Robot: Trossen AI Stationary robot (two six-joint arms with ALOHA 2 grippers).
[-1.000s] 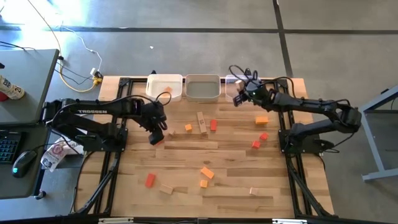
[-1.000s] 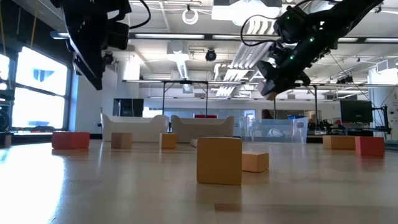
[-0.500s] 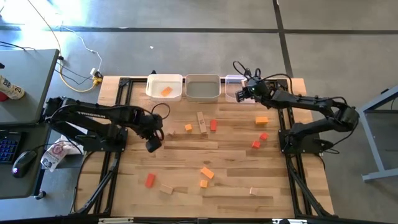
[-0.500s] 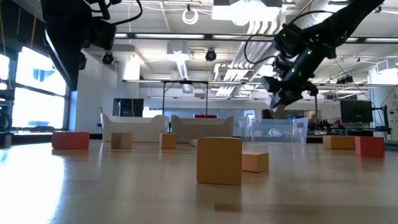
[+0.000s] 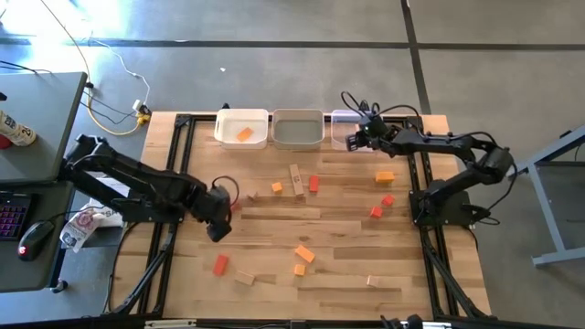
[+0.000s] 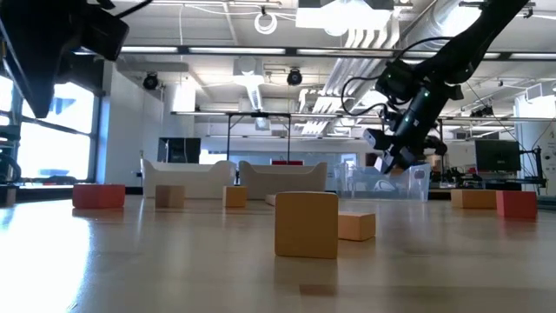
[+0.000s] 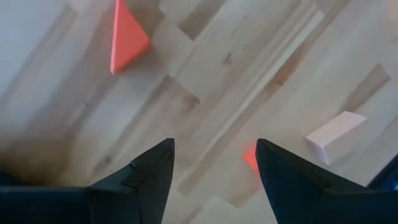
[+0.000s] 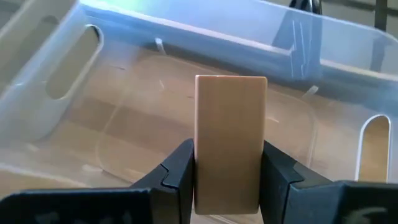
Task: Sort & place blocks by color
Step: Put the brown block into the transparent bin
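Three bins stand in a row along the counter's (image 5: 274, 228) far edge. The white bin (image 5: 242, 128) on the left holds one orange block (image 5: 243, 134). The middle bin (image 5: 298, 129) looks grey inside, and no block can be made out in it. The clear bin (image 8: 155, 118) on the right shows only its bare floor in the right wrist view.

The right end effector (image 5: 358, 137) hangs over the clear bin, its fingers (image 8: 180, 180) closed on a pale bar (image 8: 230, 143) held upright between them, above the bin floor. The low view shows this end effector (image 6: 393, 161) raised off the counter in front of the clear bin (image 6: 382, 183).

The left end effector (image 5: 218, 222) is low over the left half of the counter with its fingers (image 7: 149, 177) about half open and nothing between them. Its wrist view shows a red wedge (image 7: 127, 37), a pale block (image 7: 333, 134) and part of a red piece (image 7: 250, 158) beside one finger.

The other blocks lie scattered on the wooden counter: red ones (image 5: 313, 184), orange ones (image 5: 385, 176) and pale ones (image 5: 295, 177), most well apart. One red block (image 5: 219, 265) lies near the left end effector.

Beyond the counter the low view shows a large hall with ceiling lights, windows at the left and a monitor (image 6: 497, 156). The high view shows a side desk (image 5: 32, 137) with a keyboard and mouse
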